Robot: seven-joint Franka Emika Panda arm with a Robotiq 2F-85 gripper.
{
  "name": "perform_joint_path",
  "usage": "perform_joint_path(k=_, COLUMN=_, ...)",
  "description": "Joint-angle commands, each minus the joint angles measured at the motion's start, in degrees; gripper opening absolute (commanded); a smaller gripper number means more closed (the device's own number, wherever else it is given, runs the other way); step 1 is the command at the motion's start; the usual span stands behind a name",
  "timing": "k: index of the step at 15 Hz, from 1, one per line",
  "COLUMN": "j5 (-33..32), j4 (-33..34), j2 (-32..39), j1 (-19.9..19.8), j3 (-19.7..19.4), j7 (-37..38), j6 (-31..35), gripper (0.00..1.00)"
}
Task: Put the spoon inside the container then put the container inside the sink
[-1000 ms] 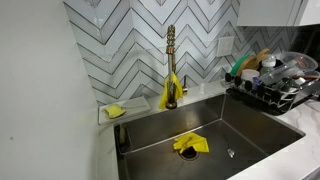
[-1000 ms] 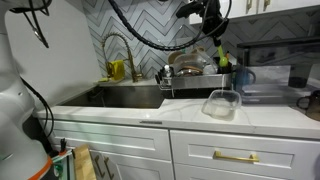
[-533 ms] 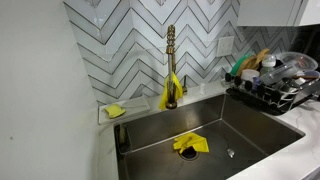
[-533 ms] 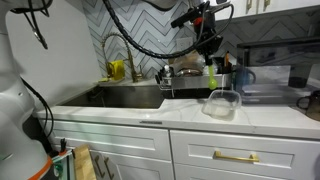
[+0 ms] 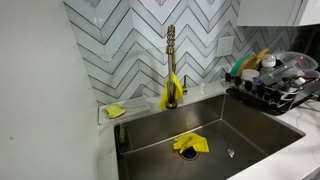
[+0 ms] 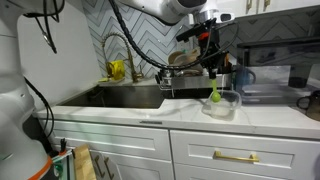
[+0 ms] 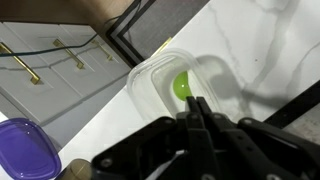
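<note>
The clear plastic container sits on the white counter to the right of the sink. It also shows in the wrist view. My gripper is right above it, shut on the handle of a green spoon that hangs down with its bowl at the container's rim. In the wrist view my gripper has its fingers together, and the green spoon bowl shows inside the container's outline. The steel sink holds a yellow rubber glove.
A black dish rack full of dishes stands beside the sink, just behind the container. A gold faucet, a yellow rubber glove in the basin, a yellow sponge and a purple lid are also in view.
My gripper has come down from high above the dish rack to just over the container, bringing the green spoon down to it. The container and the sink have not moved.
</note>
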Motion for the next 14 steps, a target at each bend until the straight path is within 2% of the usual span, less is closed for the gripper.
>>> perform_joint_path(k=1, j5=-2.5, j4=0.0, j2=1.4, j1=0.6, j3=-0.8, j7=1.8, j6=1.8, gripper=0.29)
perform_joint_path(k=10, j5=-1.7, j4=-0.6, j2=1.7, j1=0.3, j3=-1.2, j7=2.3, j6=3.8, gripper=0.95)
perform_joint_path(k=11, j5=-1.4, j4=-0.8, j2=1.7, j1=0.1, j3=-1.2, j7=2.3, j6=4.0, gripper=1.00)
perform_joint_path(k=14, j5=-1.2, j4=0.3, j2=2.1, j1=0.2, j3=-1.0, j7=1.6, j6=2.9, gripper=1.00)
